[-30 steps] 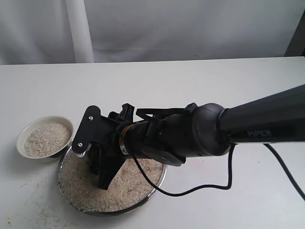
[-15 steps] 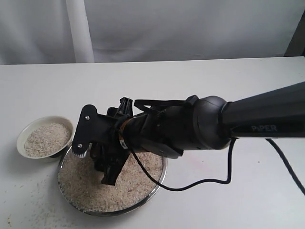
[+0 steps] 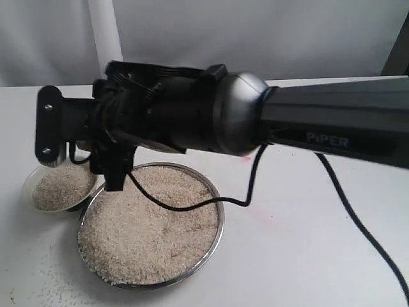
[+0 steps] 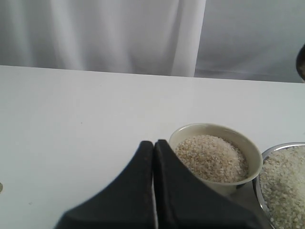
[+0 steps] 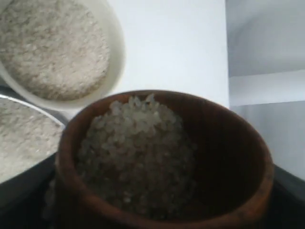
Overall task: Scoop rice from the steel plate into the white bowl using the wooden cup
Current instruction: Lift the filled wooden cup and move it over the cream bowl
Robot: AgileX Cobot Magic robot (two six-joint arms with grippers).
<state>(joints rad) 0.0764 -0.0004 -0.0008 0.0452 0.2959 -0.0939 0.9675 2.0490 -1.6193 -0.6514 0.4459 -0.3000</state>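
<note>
The wooden cup (image 5: 238, 157) fills the right wrist view, heaped with rice (image 5: 138, 148), and my right gripper (image 3: 110, 167) is shut on it. In the exterior view that gripper hangs in the air over the gap between the white bowl (image 3: 29, 185) and the steel plate (image 3: 218, 214), and the arm hides the cup. Rice (image 3: 153, 230) fills the plate, and more rice (image 3: 54, 188) fills the bowl. In the left wrist view my left gripper (image 4: 153, 143) is shut and empty, well above the table.
The black right arm (image 3: 307, 134) reaches across from the right, its cable (image 3: 255, 173) drooping over the plate's far rim. Loose grains (image 3: 38, 275) lie on the white table in front of the bowl. A white curtain (image 3: 255, 38) backs the table.
My right gripper has risen out of the rice in the plate and swung up and left towards the bowl, carrying the cup. The plate's rice surface now shows almost in full.
</note>
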